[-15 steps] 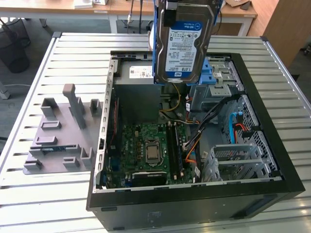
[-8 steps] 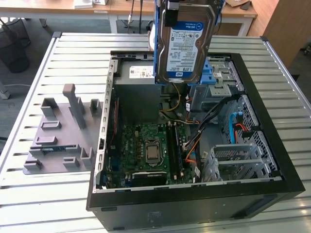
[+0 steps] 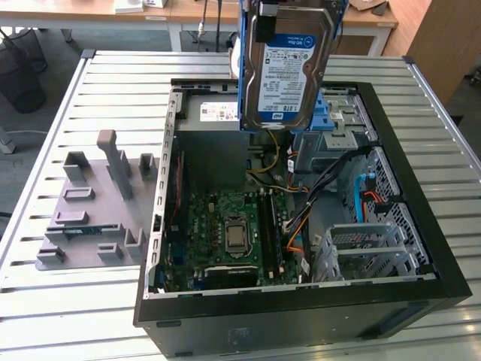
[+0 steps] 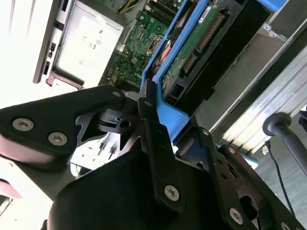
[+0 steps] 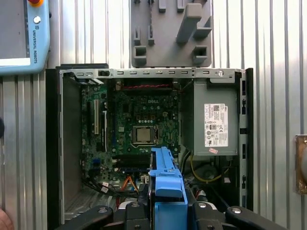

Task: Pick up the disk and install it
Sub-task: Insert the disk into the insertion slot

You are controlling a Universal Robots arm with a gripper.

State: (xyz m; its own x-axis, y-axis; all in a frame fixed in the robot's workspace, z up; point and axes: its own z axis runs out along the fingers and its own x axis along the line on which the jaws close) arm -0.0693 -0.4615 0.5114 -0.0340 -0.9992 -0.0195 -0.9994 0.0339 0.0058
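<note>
Upper centre of exterior view: the disk (image 3: 289,71) hangs upright over the open computer case (image 3: 301,320); in the first wrist view, gripper (image 5: 168,209) clamped on its blue carrier.

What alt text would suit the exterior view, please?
The disk hangs upright, label facing the camera, above an open computer case on a slatted metal table. A grey fixture lies at the exterior view's left.

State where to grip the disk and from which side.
Take the disk by its blue carrier frame at the upper end, from above, as the tool holds it: it hangs upright over the computer case, and the frame offers flat opposing sides.
</note>
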